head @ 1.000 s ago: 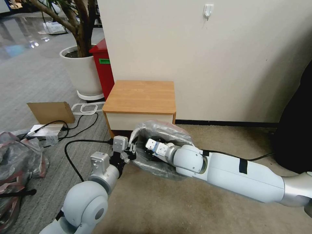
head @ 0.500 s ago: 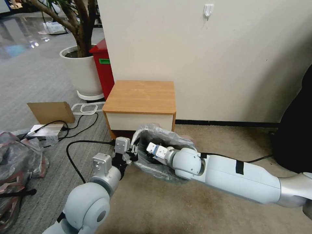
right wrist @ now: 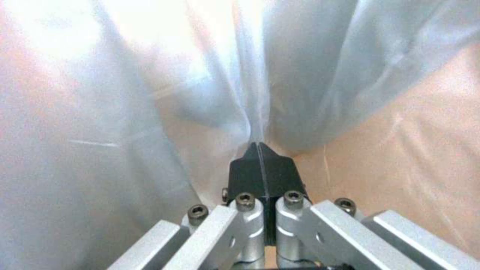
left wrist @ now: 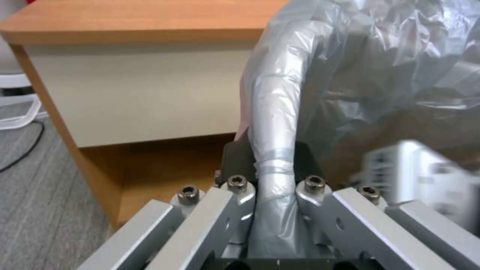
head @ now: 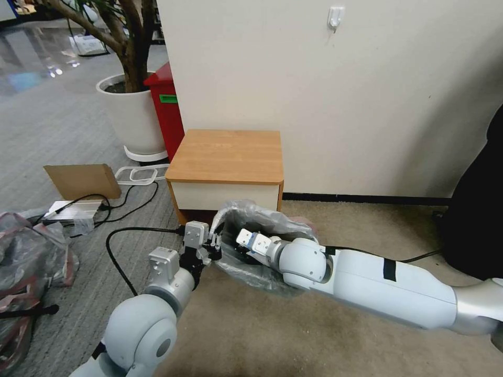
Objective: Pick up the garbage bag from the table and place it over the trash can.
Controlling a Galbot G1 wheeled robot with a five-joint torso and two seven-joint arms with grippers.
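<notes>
You had the garbage bag (head: 262,230) draped over the trash can just before the table (head: 226,155) (left gripper (left wrist: 272,176) pinched its rolled rim; right gripper (right wrist: 260,165), inside, clamped a fold) to seat it

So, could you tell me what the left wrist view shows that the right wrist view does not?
Left wrist view alone: the left gripper clamped on the bag-wrapped rim of the trash can, with the table behind.

Right wrist view alone: the right gripper pinching a fold of plastic from inside.

Both show the garbage bag.
</notes>
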